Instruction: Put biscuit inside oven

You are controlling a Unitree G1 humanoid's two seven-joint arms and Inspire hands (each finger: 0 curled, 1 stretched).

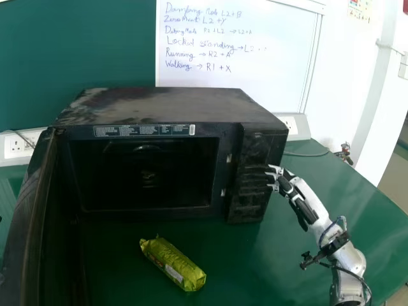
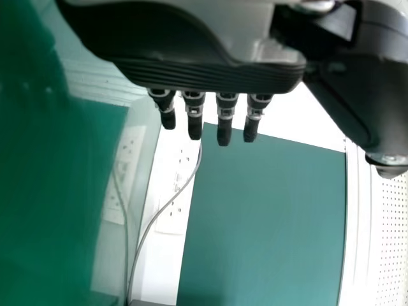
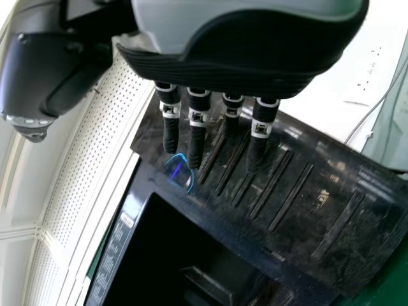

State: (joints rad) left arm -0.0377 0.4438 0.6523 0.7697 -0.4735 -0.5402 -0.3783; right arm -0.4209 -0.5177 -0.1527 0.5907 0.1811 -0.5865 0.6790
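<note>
Both left hand [image 2: 191, 73] and right hand [image 1: 305, 206] have fingers released; the right seemingly touches panel [image 1: 250, 197]. Lift clear, then grip biscuit [image 1: 173, 262] across its middle.

green board [image 1: 76, 44] beside handwritten whiteboard [image 1: 280, 70]; white wall [image 1: 347, 64]; sockets [image 1: 18, 145]; green table [image 1: 370, 207]
</note>
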